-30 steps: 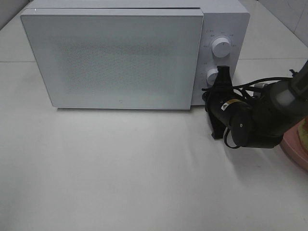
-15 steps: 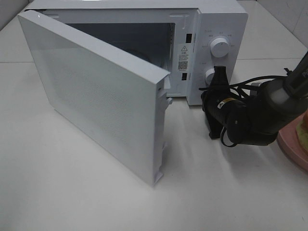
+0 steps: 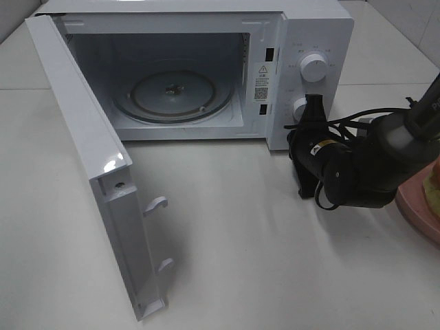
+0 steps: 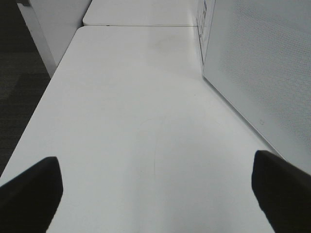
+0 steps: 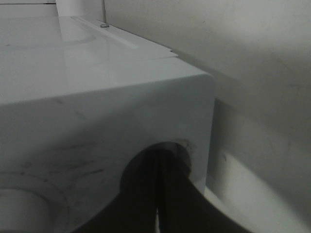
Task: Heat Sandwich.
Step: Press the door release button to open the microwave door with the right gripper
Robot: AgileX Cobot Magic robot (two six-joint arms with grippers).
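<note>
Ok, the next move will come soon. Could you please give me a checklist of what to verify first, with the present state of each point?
1. The microwave door is swung wide open: ok.
2. The glass turntable sits in place with nothing on it: ok.
3. The right gripper is away from the oven: not ok. It is shut, with its tip at the lower knob.
4. The sandwich is upright and reachable: cannot tell. Only a sliver shows at the picture's edge, on the pink plate.
5. The left gripper is open and holds nothing: ok.
</note>
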